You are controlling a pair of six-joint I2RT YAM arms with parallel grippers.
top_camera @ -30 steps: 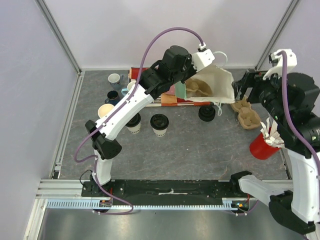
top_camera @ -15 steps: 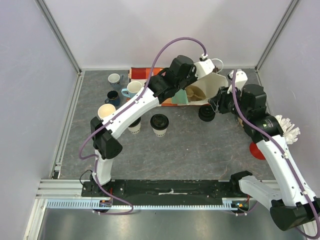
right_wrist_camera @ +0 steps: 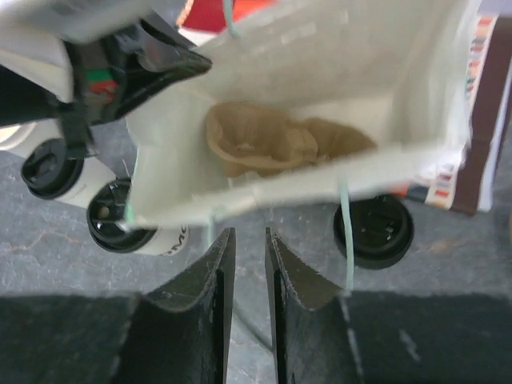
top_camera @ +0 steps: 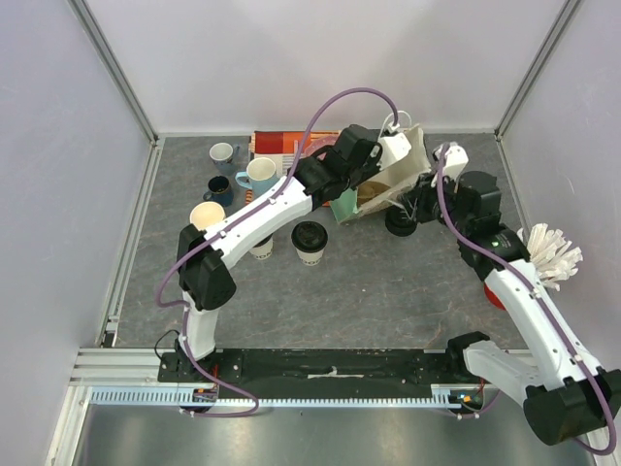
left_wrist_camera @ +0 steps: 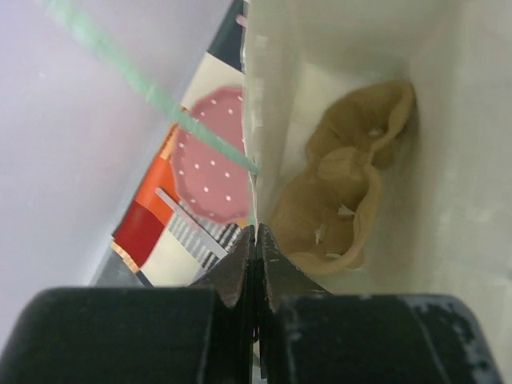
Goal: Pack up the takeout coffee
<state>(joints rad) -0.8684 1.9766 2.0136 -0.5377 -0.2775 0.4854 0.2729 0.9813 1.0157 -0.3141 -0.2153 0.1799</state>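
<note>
Two lidded takeout coffee cups stand mid-table, one (top_camera: 309, 241) in full sight, the other (top_camera: 260, 247) half under my left arm. They also show in the right wrist view, the first cup (right_wrist_camera: 120, 226) and the second (right_wrist_camera: 50, 170). A lidless cream cup (top_camera: 206, 216) stands further left. A loose black lid (top_camera: 400, 221) lies by the white paper bag (top_camera: 393, 175). My left gripper (left_wrist_camera: 254, 232) is shut on the bag's rim (left_wrist_camera: 250, 160). A brown pulp carrier (left_wrist_camera: 340, 200) lies inside. My right gripper (right_wrist_camera: 248, 232) hovers just before the bag's near edge (right_wrist_camera: 264, 192), jaws narrowly apart, nothing gripped.
Three ceramic mugs (top_camera: 221, 153) (top_camera: 218, 186) (top_camera: 260, 173) stand at the back left. A patterned mat (top_camera: 286, 146) lies behind the bag. A red cup (top_camera: 497, 293) topped by white stirrers (top_camera: 551, 254) stands at the right. Thin green bag handles (right_wrist_camera: 344, 232) hang beside my right fingers.
My right arm has swung left from the table's right side to the bag, and its jaws have narrowed. My left arm has lowered the held bag.
</note>
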